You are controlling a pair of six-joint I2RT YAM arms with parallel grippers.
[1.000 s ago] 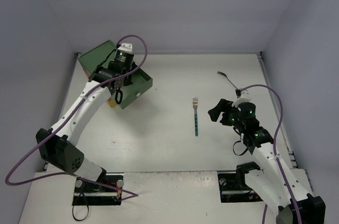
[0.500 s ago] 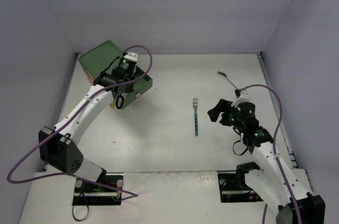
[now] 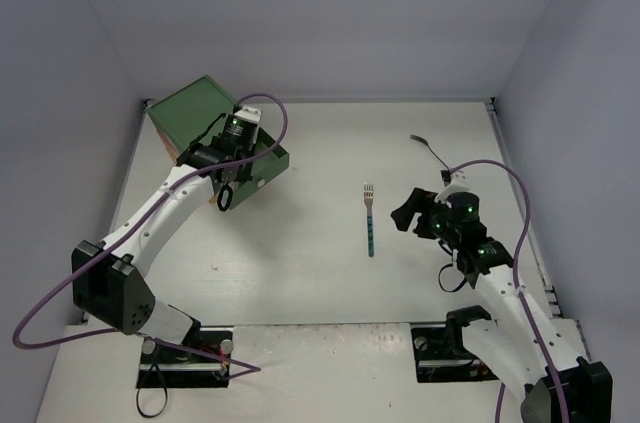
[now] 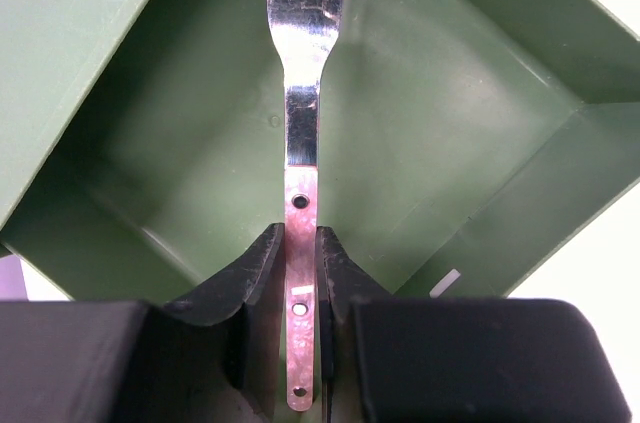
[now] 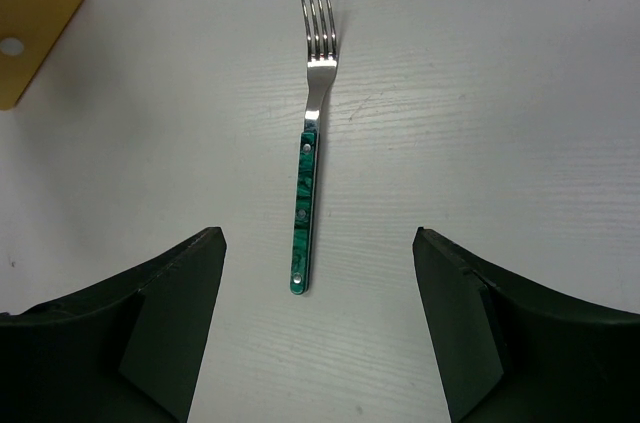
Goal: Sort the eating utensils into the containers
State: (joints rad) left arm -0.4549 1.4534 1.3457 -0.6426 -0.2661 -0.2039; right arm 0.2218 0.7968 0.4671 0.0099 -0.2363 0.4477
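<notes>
The left arm [image 3: 150, 215] extends from its base toward the far left, elbow low and wrist raised. At the wrist it bends so that the left gripper [image 4: 301, 243] points downward. Its jaws are clamped on the handle of a fork [image 4: 303, 123], one finger on each side. The right arm [image 3: 500, 288] reaches forward and inward from its base. The right gripper [image 5: 317, 243] faces down, jaws spread wide and gripping nothing.

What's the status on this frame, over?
Left gripper shut on copper-handled fork, tines inside open green drawer. Right gripper open, above teal fork on table. No obstruction seen.
</notes>
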